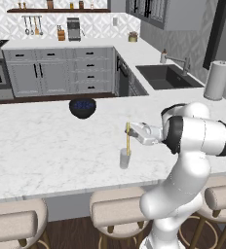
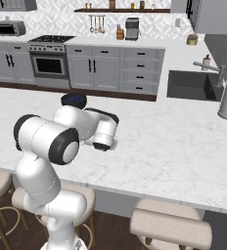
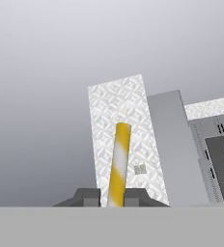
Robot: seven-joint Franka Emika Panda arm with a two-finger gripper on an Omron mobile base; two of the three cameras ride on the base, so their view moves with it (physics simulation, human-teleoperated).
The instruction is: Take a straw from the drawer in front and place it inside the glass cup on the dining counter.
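Note:
My gripper (image 1: 130, 131) is shut on the yellow straw (image 1: 128, 141), which it holds upright over the dining counter (image 1: 42, 146). The straw's lower end reaches into the mouth of the small clear glass cup (image 1: 125, 159), which stands on the counter directly below. In the hand view the straw (image 3: 119, 164) rises yellow and white between the two dark fingertips (image 3: 89, 198) of the gripper (image 3: 112, 198). In the right base view my own arm covers the hand and the cup. The drawer is out of view.
A dark blue bowl (image 1: 82, 108) sits on the counter behind and left of the cup, also seen as the bowl (image 2: 74, 100). A paper towel roll (image 1: 217, 80) stands by the sink (image 1: 168, 77). Beige stools (image 1: 117, 209) line the near edge.

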